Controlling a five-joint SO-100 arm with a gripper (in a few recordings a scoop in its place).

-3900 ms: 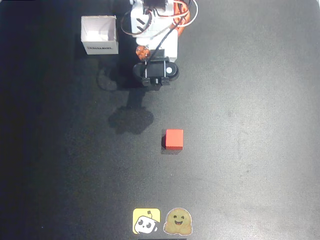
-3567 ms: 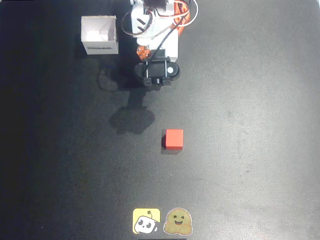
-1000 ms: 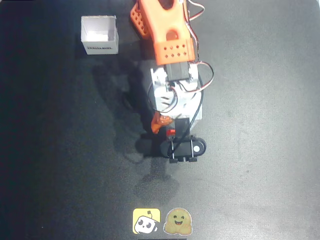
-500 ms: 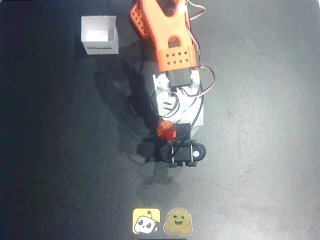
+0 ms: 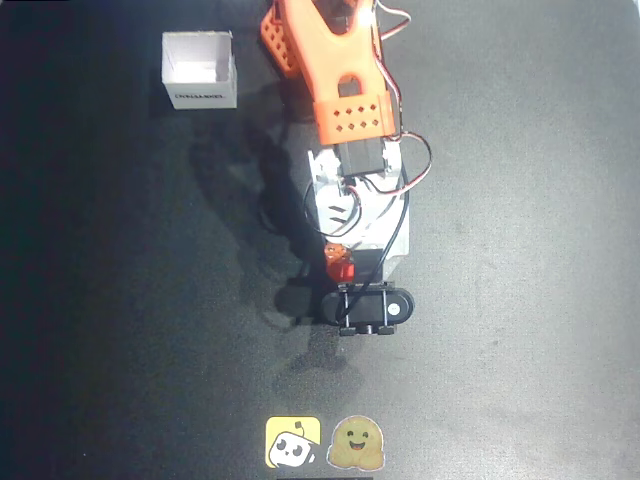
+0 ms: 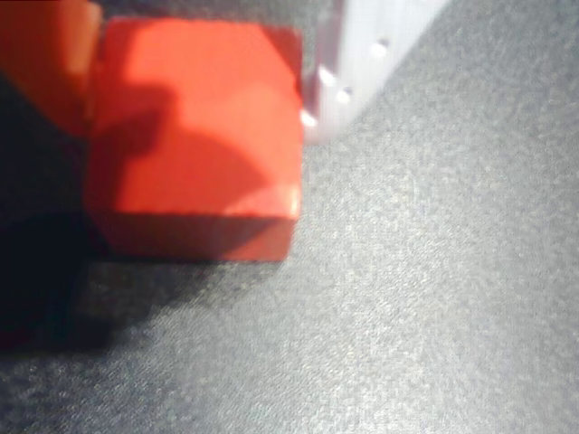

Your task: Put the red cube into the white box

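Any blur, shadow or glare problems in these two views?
Wrist view: soft focus up close, the red cube half in shadow, a bright glare on the white finger. Overhead view: sharp enough, table dim at left, the arm's shadow falling leftward, the white box slightly overexposed.

In the overhead view the arm reaches down the picture from the top edge: an orange perforated upper link, then a white forearm with looping wires, then a black wrist block pitched down toward the tabletop. The gripper [image 5: 338, 262] sits just above that black block in the picture, mostly hidden under the arm. In the wrist view an orange finger [image 6: 41, 63] stands at the left and a white finger [image 6: 362, 63] at the right, each pressed against one side of the red cube [image 6: 194, 136] between them.
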